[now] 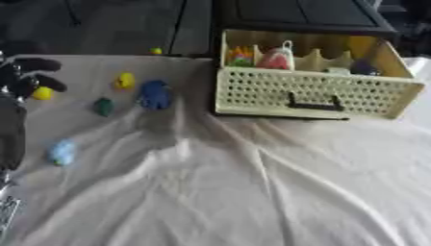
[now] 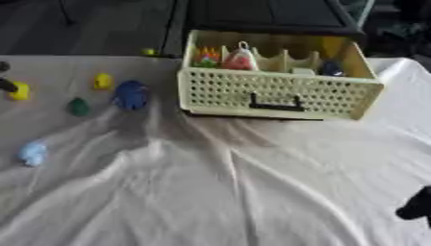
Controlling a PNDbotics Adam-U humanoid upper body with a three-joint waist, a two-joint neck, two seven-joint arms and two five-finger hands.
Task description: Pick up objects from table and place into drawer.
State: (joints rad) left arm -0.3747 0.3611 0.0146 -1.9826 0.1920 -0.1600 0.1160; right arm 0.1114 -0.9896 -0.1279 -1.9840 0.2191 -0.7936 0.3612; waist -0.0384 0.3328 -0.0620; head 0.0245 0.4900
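At the bench's left edge my left hand [image 1: 30, 77] hangs with its fingers [image 1: 44, 64] curled, and a small yellow toy [image 1: 42, 93] sits right under them, touching or nearly so; I cannot tell whether I am already pinching it or only hovering over it. That toy lies just below and inward of my fingertips, round enough that I see no long axis to line up with. The rest of the loose things trail rightward from there across the wrinkled cloth [image 1: 252, 192]: a yellow figure [image 1: 124, 80], a green piece [image 1: 104, 106], a blue toy [image 1: 155, 94] nearest the drawer, and a pale blue one [image 1: 61, 152] closer to the bench's near edge. All of them sit on my left side, well apart from my right hand [image 2: 417, 205], which shows only as a dark shape at the lower right corner, its fingers not readable. So the left hand is plainly the nearer one for every pick. The drawer [image 1: 316, 93] stands pulled open at the far right of the bench, already holding several items along its back. From my fingers it lies to the right and slightly farther away, with the blue toy standing in the straight line between. I judge a lifted carry over its perforated front wall has open room.
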